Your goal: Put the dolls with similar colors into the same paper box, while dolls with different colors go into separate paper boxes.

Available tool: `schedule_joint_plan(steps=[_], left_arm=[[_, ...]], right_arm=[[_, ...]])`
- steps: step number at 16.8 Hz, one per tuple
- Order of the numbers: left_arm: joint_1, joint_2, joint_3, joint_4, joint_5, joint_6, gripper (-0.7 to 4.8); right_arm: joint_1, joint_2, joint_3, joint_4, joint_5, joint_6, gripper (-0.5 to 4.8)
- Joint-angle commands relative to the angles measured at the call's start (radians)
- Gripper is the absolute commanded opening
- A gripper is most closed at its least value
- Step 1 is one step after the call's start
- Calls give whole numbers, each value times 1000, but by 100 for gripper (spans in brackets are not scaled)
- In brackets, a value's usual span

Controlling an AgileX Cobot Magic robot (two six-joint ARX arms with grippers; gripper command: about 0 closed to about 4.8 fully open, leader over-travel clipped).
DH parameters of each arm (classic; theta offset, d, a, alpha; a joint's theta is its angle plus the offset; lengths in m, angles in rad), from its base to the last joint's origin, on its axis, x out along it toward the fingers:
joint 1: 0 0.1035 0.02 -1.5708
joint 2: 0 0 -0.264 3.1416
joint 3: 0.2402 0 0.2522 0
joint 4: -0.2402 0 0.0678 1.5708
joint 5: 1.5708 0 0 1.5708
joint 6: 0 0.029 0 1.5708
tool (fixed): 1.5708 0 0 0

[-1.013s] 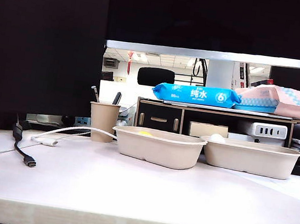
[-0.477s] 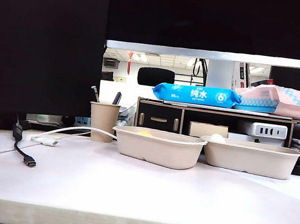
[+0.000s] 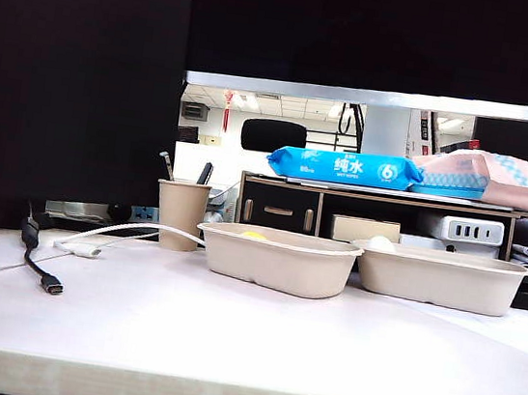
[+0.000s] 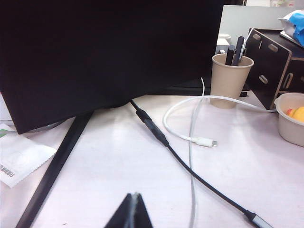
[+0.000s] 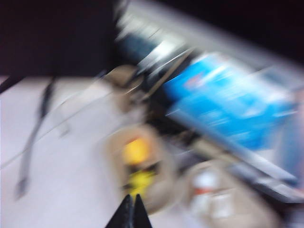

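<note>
Behind the two paper boxes the table is crowded: a beige paper cup holding pens stands just left of the left paper box, a white cable loops from near the cup toward a black cable lying on the left of the table, and a dark wooden shelf rises directly behind both boxes with a blue wipes pack and a pink-and-blue pack on top. A white power strip sits under the shelf top, behind the right paper box. The two boxes stand side by side, their near ends almost touching. Over the rim of the left box a sliver of yellow shows; in the blurred right wrist view this box holds two yellow dolls, the duck and the yellow figure, one beside the other. The right box holds another whitish thing beside a white doll, its rounded head just clearing the rim. The left hand hangs low over the table on the cable side, well apart from the boxes, its fingers pressed together and empty. The right hand is above the boxes, fingers also closed with nothing between them; its view is heavily smeared. Neither hand appears in the exterior view.
</note>
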Motion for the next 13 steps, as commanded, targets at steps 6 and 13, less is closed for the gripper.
schedule_joint_plan(steps=[6, 13], left_arm=[[1, 0, 1, 5, 4, 1, -5], [1, 0, 1, 5, 3, 1, -5]], right_arm=[[-549, -397, -143, 67, 5, 36, 0], [-897, -861, -919, 533, -410, 241, 0]])
